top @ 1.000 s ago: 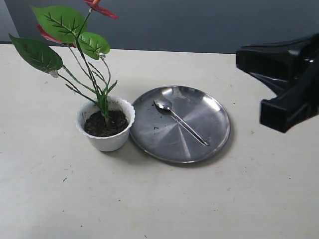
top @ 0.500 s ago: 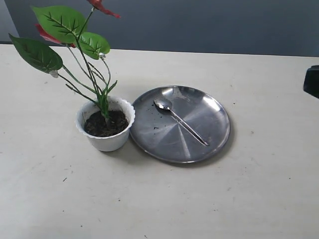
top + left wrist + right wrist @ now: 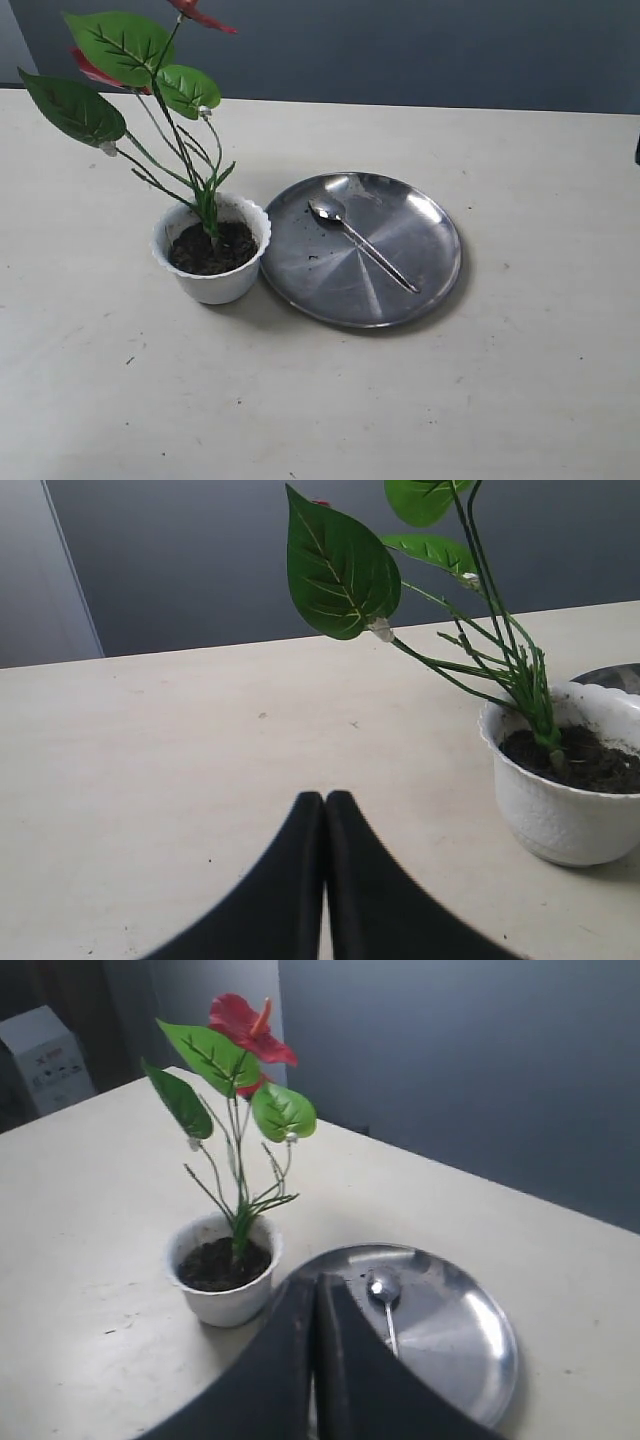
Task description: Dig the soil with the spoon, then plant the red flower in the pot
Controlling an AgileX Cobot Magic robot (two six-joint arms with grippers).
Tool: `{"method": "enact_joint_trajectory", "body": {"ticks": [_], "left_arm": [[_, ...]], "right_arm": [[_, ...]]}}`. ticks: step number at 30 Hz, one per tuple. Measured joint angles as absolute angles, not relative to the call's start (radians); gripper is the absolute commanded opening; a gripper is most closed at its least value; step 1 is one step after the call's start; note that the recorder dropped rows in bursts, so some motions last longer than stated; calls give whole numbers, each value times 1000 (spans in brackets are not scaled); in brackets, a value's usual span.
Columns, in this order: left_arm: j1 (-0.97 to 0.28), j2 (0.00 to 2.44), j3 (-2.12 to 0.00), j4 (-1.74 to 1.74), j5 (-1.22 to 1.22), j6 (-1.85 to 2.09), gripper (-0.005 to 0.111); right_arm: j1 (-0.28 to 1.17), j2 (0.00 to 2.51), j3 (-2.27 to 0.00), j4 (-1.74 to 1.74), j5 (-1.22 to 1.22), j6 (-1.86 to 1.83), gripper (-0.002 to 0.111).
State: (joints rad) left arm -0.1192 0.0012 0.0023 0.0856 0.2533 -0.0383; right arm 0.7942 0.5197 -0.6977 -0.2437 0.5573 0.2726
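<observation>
The red flower (image 3: 150,80) stands upright in the white scalloped pot (image 3: 212,282), its stems sunk in the dark soil (image 3: 210,250). To the pot's right, the spoon (image 3: 360,243) lies on the round steel plate (image 3: 420,275). Neither gripper appears in the exterior view. My left gripper (image 3: 324,798) is shut and empty, low over the table beside the pot (image 3: 560,815). My right gripper (image 3: 316,1282) is shut and empty, high above the plate (image 3: 470,1340), with the flower (image 3: 245,1025), pot (image 3: 225,1300) and spoon (image 3: 385,1300) below and ahead.
A beige table (image 3: 300,400) carries everything. A grey wall (image 3: 420,50) runs behind its far edge. A white box (image 3: 45,1055) stands off the table in the right wrist view.
The right arm has withdrawn out of the exterior view to the right. Flower, pot, spoon and plate have not moved.
</observation>
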Motion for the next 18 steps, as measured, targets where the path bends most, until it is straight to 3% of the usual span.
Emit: {"method": "enact_joint_trajectory", "body": {"ticks": [5,13,18], "left_arm": [[-119,1,2,86,253,-38,1],[-119,1,2,86,253,-38,1],[-119,1,2,86,253,-38,1]], "right_arm": [[706,481,-541,-344,385,273,-1],[442,294,-115,-317,-9,273,-1],[299,151,-4,-236,-75,273,-1]]}}
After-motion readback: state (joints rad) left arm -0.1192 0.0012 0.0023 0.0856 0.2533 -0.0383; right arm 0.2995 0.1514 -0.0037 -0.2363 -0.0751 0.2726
